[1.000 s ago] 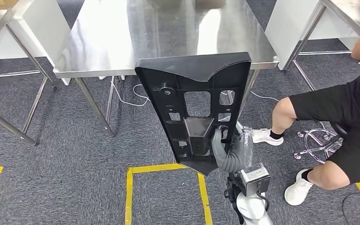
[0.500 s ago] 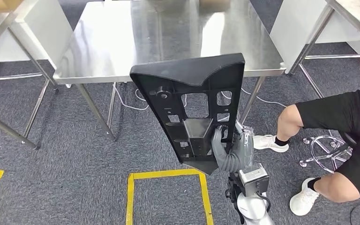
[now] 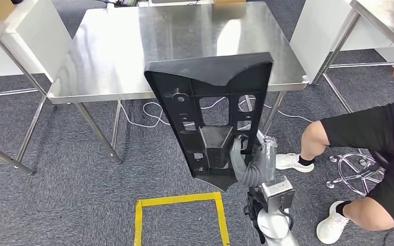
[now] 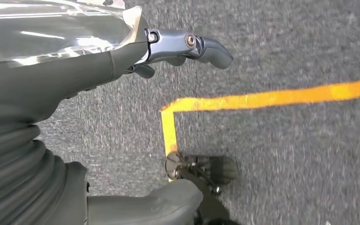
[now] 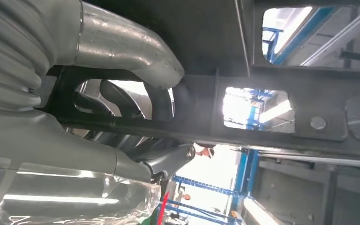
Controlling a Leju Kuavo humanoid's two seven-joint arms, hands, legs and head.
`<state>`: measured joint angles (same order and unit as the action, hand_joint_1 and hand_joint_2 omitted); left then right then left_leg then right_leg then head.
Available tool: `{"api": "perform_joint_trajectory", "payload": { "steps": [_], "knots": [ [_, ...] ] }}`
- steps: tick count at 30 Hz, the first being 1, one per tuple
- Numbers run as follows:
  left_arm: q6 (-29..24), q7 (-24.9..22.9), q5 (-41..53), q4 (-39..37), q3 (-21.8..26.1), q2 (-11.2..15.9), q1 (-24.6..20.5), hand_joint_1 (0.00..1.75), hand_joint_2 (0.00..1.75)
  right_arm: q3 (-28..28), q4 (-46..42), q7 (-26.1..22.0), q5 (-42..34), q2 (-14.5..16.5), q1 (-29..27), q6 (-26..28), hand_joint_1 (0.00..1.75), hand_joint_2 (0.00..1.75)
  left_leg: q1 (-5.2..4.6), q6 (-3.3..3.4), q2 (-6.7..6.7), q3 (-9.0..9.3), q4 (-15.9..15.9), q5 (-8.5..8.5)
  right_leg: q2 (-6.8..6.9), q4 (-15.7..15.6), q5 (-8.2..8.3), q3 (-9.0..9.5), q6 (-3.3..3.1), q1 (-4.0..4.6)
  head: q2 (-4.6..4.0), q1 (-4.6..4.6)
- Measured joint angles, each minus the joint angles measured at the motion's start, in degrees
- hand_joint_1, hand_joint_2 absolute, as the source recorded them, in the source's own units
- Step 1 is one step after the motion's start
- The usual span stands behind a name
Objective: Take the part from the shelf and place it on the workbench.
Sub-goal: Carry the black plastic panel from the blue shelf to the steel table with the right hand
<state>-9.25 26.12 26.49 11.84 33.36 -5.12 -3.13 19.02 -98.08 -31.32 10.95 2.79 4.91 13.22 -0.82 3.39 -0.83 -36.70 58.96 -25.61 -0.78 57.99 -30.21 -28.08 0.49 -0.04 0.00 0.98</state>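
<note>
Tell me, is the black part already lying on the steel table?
No, the right hand holds the black part upright in the air in front of the steel table, above the carpet.

We count 1 black part (image 3: 213,118), w/ 2 robot hands: the right robot hand (image 3: 246,156) gripping it low down, the left robot hand (image 4: 122,70) hanging over the carpet w/ fingers apart, holding nothing. Steel worktops: 1 whole worktop (image 3: 113,51) ahead plus 2 more cut by the frame edges, 1 per side, so 3. Also 1 person (image 3: 374,133) at right w/ 2 white shoes (image 3: 292,161), 1 chrome chair base (image 3: 356,171), 1 yellow tape rectangle (image 3: 179,200) on the floor.
</note>
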Motion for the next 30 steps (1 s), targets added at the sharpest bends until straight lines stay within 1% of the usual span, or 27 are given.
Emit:
{"api": "perform_joint_trajectory", "payload": {
  "steps": [2, 3, 4, 6, 7, 8, 9, 11, 12, 13, 14, 15, 16, 17, 18, 19, 20, 21, 22, 23, 24, 25, 26, 27, 28, 29, 30],
  "knots": [
    [-0.1, -0.1, 0.0, 0.0, 0.0, 0.0, 0.1, 0.0, 1.75, 0.0, -0.1, 0.1, 0.1, 0.0, 0.0, 0.0, 1.75, 1.75, 0.23, 0.72, 0.06, 1.67, -1.1, 0.76, 0.05, 1.7, -0.25, 0.47, 0.71, 0.2, -0.01, -0.05],
    [-0.1, -0.1, 0.0, 0.0, 0.0, 0.0, 0.0, 0.0, 1.75, 0.0, -0.1, 0.2, 0.1, 0.0, 0.1, 0.0, 1.75, 1.75, 0.36, 1.02, 0.15, 2.5, -1.4, 0.95, 0.1, 3.5, -0.94, -0.32, 0.93, 0.12, -0.01, -0.12],
    [-0.1, -0.1, 0.0, 0.0, 0.0, 0.0, 0.0, 0.0, 1.75, 0.0, -0.1, 0.2, 0.1, 0.0, 0.2, 0.0, 1.75, 1.75, 0.45, 1.15, 0.23, 3.02, -1.5, 0.88, 0.15, 6.3, -1.99, -1.98, 0.92, 0.01, -0.02, -0.19],
    [0.0, -0.1, 0.0, 0.0, 0.0, 0.0, -0.1, 0.0, 1.75, 0.0, -0.1, 0.3, 0.2, 0.0, 0.2, 0.0, 1.75, 1.75, 0.43, 1.27, 0.19, 3.49, -1.4, 0.26, 0.19, 12.7, -4.48, -6.57, 0.99, -0.21, -0.01, -0.32],
    [0.1, -0.1, 0.1, 0.0, 0.0, 0.0, -0.1, 0.0, 1.75, 0.0, -0.1, 0.3, 0.2, 0.0, 0.1, 0.0, 1.75, 1.75, 0.43, 1.19, 0.12, 3.74, -1.4, -0.1, 0.2, 14.4, -5.34, -8.43, 1.1, -0.35, -0.01, -0.32],
    [0.1, -0.1, 0.2, 0.0, 0.0, 0.0, 0.0, 0.0, 1.75, 0.0, -0.1, 0.4, 0.2, 0.0, 0.0, 0.0, 1.75, 1.75, 0.44, 1.05, 0.04, 4.14, -1.4, -0.55, 0.21, 14.3, -5.25, -9.43, 1.39, -0.48, 0.0, -0.35],
    [0.1, -0.1, 0.4, 0.0, 0.0, -0.1, 0.1, 0.0, 1.75, 0.0, -0.1, 0.4, 0.2, -0.1, -0.1, 0.0, 1.75, 1.75, 0.46, 0.88, -0.04, 4.66, -1.4, -0.99, 0.23, 12.5, -4.15, -9.46, 1.79, -0.61, -0.01, -0.35],
    [0.1, -0.1, 0.7, 0.0, 0.0, -0.1, 0.2, 0.0, 1.75, 0.0, -0.1, 0.4, 0.3, -0.1, -0.1, 0.0, 1.75, 1.75, 0.46, 0.43, -0.17, 5.91, -1.3, -2.07, 0.42, 5.4, 0.76, -7.82, 2.7, -0.86, 0.0, -0.39],
    [0.1, -0.1, 0.8, 0.0, 0.0, -0.1, 0.2, 0.0, 1.75, 0.0, -0.1, 0.4, 0.3, -0.1, -0.1, 0.0, 1.75, 1.75, 0.41, 0.16, -0.24, 6.42, -1.3, -2.57, 0.61, 2.6, 2.46, -7.12, 2.62, -0.86, -0.01, -0.37],
    [0.1, -0.1, 0.8, 0.0, 0.0, -0.1, 0.1, 0.0, 1.75, 0.0, -0.1, 0.4, 0.3, -0.1, -0.1, 0.0, 1.75, 1.75, 0.35, -0.19, -0.28, 6.72, -1.2, -3.04, 0.76, 0.8, 3.89, -6.48, 2.26, -0.8, -0.01, -0.34],
    [0.1, -0.1, 0.8, -0.1, 0.0, -0.1, 0.1, 0.0, 1.75, 0.0, -0.1, 0.4, 0.3, 0.0, -0.1, 0.0, 1.75, 1.75, 0.31, -0.53, -0.27, 6.89, -1.0, -3.29, 0.86, 0.4, 4.35, -6.27, 1.61, -0.74, 0.0, -0.28],
    [0.1, -0.1, 0.8, -0.1, 0.0, -0.1, 0.1, 0.0, 1.75, 0.0, -0.1, 0.4, 0.4, 0.0, -0.1, 0.0, 1.75, 1.75, 0.33, -0.82, -0.25, 7.0, -0.8, -3.36, 0.85, 0.2, 4.15, -5.89, 0.85, -0.76, 0.0, -0.22],
    [0.1, -0.1, 0.9, 0.0, 0.0, 0.0, 0.0, 0.0, 1.75, 0.0, -0.1, 0.4, 0.4, 0.1, -0.1, 0.0, 1.75, 1.75, 0.42, -1.07, -0.15, 6.69, -0.1, -3.32, 0.78, 0.0, 4.37, -5.35, 0.41, -0.95, 0.0, -0.2],
    [0.1, -0.1, 0.9, 0.0, 0.0, 0.0, 0.0, 0.0, 1.75, 0.0, -0.1, 0.4, 0.4, 0.2, 0.0, 0.0, 1.75, 1.75, 0.52, -1.33, -0.02, 5.96, 1.5, -3.17, 0.76, -0.2, 4.22, -4.88, 0.0, -1.19, 0.0, -0.17],
    [0.1, -0.1, 0.9, 0.0, 0.0, 0.0, 0.0, 0.0, 1.75, 0.0, -0.1, 0.4, 0.5, 0.3, 0.0, 0.0, 1.75, 1.75, 0.67, -1.64, 0.11, 4.57, 3.9, -3.26, 0.75, -0.5, 4.01, -4.3, -0.38, -1.39, 0.0, -0.17],
    [0.1, -0.1, 1.0, 0.0, 0.0, 0.1, 0.0, 0.0, 1.75, 0.0, -0.1, 0.4, 0.5, 0.4, 0.1, 0.0, 1.75, 1.75, 0.85, -2.02, 0.24, 2.52, 7.1, -3.8, 0.78, -0.6, 3.73, -3.8, -0.72, -1.51, 0.0, -0.15],
    [0.1, -0.1, 1.0, 0.0, 0.0, 0.0, 0.0, 0.0, 1.75, 0.0, -0.1, 0.4, 0.6, 0.5, 0.1, 0.0, 1.75, 1.75, 1.04, -2.45, 0.34, 0.16, 10.6, -4.89, 0.79, -0.7, 3.38, -3.38, -1.01, -1.53, -0.01, -0.13],
    [0.1, -0.1, 1.1, 0.0, 0.0, 0.1, 0.0, 0.0, 1.75, 0.0, -0.1, 0.4, 0.6, 0.6, 0.1, 0.0, 1.75, 1.75, 1.28, -2.84, 0.4, -2.22, 13.7, -6.31, 0.76, -0.7, 3.0, -3.02, -1.17, -1.54, -0.01, -0.13],
    [0.1, -0.1, 1.1, 0.0, 0.0, 0.1, 0.1, 0.0, 1.75, 0.1, -0.1, 0.4, 0.6, 0.6, 0.0, 0.0, 1.75, 1.75, 1.5, -3.17, 0.44, -4.23, 15.7, -7.44, 0.72, -0.7, 2.57, -2.58, -1.18, -1.57, 0.0, -0.12],
    [0.1, -0.1, 1.1, 0.0, 0.0, 0.1, 0.1, 0.0, 1.75, 0.1, -0.1, 0.4, 0.6, 0.6, -0.1, 0.0, 1.75, 1.75, 1.71, -3.41, 0.5, -5.47, 16.0, -7.67, 0.66, -0.7, 2.09, -2.04, -1.07, -1.64, 0.0, -0.12],
    [0.1, -0.1, 1.1, 0.0, 0.0, 0.1, 0.1, 0.0, 1.75, 0.1, -0.1, 0.4, 0.6, 0.6, -0.1, 0.0, 1.75, 1.75, 1.9, -3.57, 0.58, -5.71, 14.5, -6.62, 0.61, -0.7, 1.56, -1.37, -0.91, -1.73, -0.01, -0.11],
    [0.1, -0.1, 1.1, 0.0, 0.0, 0.2, 0.1, 0.0, 1.75, 0.1, -0.1, 0.4, 0.6, 0.7, -0.1, 0.0, 1.75, 1.75, 2.08, -3.64, 0.67, -5.03, 11.3, -4.39, 0.57, -0.7, 1.0, -0.63, -0.69, -1.82, -0.01, -0.11],
    [0.1, -0.1, 1.1, 0.0, 0.0, 0.2, 0.1, 0.0, 1.75, 0.1, -0.1, 0.4, 0.6, 0.7, -0.1, 0.0, 1.75, 1.75, 2.22, -3.64, 0.79, -3.84, 7.4, -1.42, 0.57, -0.7, 0.43, -0.08, -0.42, -1.88, -0.01, -0.11],
    [0.1, -0.1, 1.1, 0.0, 0.0, 0.2, 0.1, 0.0, 1.75, 0.1, -0.1, 0.4, 0.6, 0.8, -0.1, 0.0, 1.75, 1.75, 2.23, -3.54, 0.91, -2.8, 4.0, 0.53, 0.52, -0.7, -0.15, 0.53, -0.08, -1.81, -0.02, -0.04],
    [0.1, -0.1, 1.1, 0.0, 0.0, 0.2, 0.1, 0.0, 1.75, 0.1, -0.1, 0.4, 0.6, 0.8, -0.1, 0.0, 1.75, 1.75, 2.17, -3.33, 0.97, -1.99, 1.7, 1.59, 0.52, -0.8, -0.69, 0.78, 0.34, -1.65, -0.01, -0.01],
    [0.1, -0.1, 1.1, -0.1, 0.0, 0.2, 0.2, 0.0, 1.75, 0.1, -0.1, 0.4, 0.6, 0.9, 0.0, 0.0, 1.75, 1.75, 2.06, -3.0, 0.97, -1.5, 0.6, 1.91, 0.5, -0.8, -1.0, 1.24, 0.81, -1.46, -0.01, 0.03],
    [0.1, -0.1, 1.1, -0.1, 0.0, 0.2, 0.2, 0.0, 1.75, 0.1, -0.1, 0.4, 0.6, 0.9, 0.0, 0.0, 1.75, 1.75, 1.9, -2.58, 0.93, -1.23, 0.3, 1.36, 0.48, -0.7, -1.1, 1.76, 1.32, -1.22, -0.01, 0.02]
  ]
}}
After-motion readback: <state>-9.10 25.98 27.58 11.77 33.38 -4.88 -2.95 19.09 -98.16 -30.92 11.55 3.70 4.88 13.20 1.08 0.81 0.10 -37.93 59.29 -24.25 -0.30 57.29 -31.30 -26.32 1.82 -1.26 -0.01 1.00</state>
